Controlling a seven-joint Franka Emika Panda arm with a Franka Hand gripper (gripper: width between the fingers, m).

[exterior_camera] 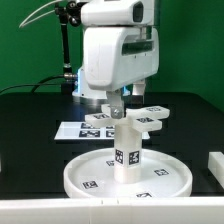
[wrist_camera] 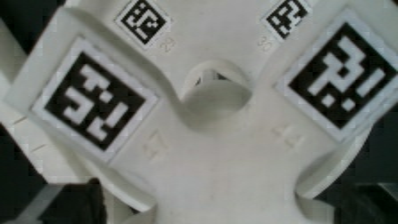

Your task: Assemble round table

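The round disc (exterior_camera: pixel 127 177) is laid flat on the table, rim up, so the leg (exterior_camera: pixel 127 153) can be stood upright at its centre. The cross-shaped foot (exterior_camera: pixel 143 119) is set on the leg's top, under the gripper (exterior_camera: pixel 117 107), whose jaws are spread wide, holding nothing.

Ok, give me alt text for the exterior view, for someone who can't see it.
A white robot gripper hangs open just above a short thick cylinder leg standing upright in the middle of a large rimmed round disc on a black table. A cross-shaped foot sits on top of the leg, and behind them lies a flat marker board.
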